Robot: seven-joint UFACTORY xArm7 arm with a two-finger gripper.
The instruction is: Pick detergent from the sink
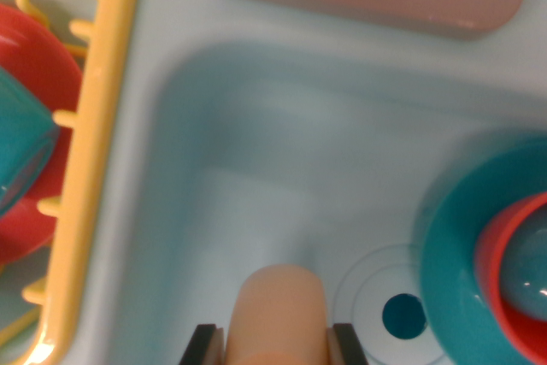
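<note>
Beside the drain of the pale blue sink (256, 126), the gripper (278, 344) clamps the peach detergent bottle (280, 314) by its rounded sides, so it could slip free and strike the teal bowl (457, 271) on the right.

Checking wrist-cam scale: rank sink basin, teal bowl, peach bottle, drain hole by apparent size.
1. sink basin
2. teal bowl, cropped by the frame
3. peach bottle, close to the camera, so it looks large
4. drain hole
</note>
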